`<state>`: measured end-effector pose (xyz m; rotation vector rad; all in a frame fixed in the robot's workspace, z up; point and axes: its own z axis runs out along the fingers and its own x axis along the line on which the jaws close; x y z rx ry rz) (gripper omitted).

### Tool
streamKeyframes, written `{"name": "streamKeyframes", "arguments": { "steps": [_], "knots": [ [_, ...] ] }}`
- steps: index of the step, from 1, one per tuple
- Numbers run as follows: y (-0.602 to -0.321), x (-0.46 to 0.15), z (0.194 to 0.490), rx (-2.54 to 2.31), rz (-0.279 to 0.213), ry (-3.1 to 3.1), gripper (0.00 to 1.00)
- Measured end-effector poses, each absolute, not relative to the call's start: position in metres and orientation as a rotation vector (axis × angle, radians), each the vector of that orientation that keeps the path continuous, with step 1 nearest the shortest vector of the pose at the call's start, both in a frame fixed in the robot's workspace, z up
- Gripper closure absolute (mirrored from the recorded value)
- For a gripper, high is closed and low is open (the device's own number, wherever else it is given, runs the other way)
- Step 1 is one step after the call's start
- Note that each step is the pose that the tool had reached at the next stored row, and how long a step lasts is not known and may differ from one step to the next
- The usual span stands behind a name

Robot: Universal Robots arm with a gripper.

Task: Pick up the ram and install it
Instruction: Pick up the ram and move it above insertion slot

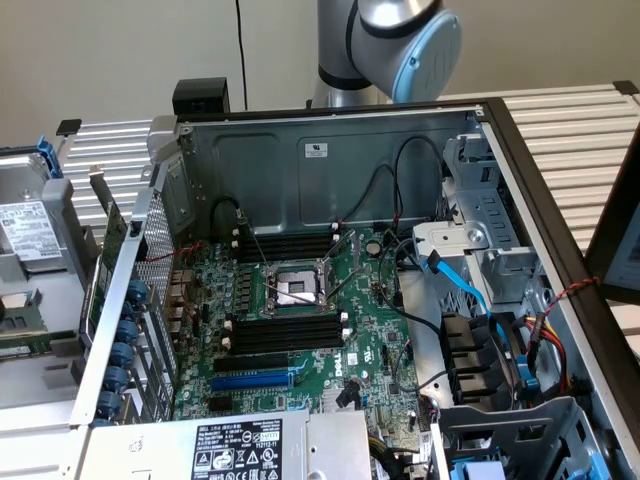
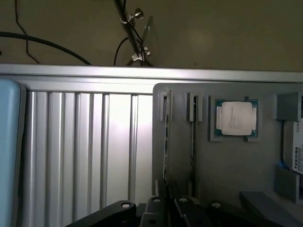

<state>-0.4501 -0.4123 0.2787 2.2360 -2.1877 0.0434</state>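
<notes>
While your arm [image 1: 390,35] rises behind the open computer case [image 1: 300,150] at the upper middle of the exterior view, the wrist view looks down on a grey tray [image 2: 227,175] that lies on the ribbed metal counter [image 2: 85,142]. You can see the ram [image 2: 165,146] standing on edge in one of the tray's narrow slots, with a second stick [image 2: 193,142] in the slot just beside it. Your claw [image 2: 170,194] sits at the near end of the ram with its dark fingers drawn close together (whether they actually pinch the stick, you cannot tell from here). A processor [image 2: 235,118] rests flat in a square recess next to the second stick, and the labelled edge of a hard drive [image 2: 296,153] shows past it.

Inside the case, the green motherboard [image 1: 370,330] fills the middle of the exterior view. Its long black memory slots [image 1: 285,332] run just above and below the processor socket [image 1: 295,290], and the blue expansion slot [image 1: 255,380] lies below those. Blue and black cables run across the drive bays on the exterior view's right.
</notes>
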Motion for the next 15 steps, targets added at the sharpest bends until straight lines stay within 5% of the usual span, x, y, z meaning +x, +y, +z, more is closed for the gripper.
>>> {"name": "streamKeyframes", "arguments": {
  "steps": [15],
  "knots": [
    [-0.44,-0.414,0.347,2.24,0.038,-2.189,0.87]
  ]
}}
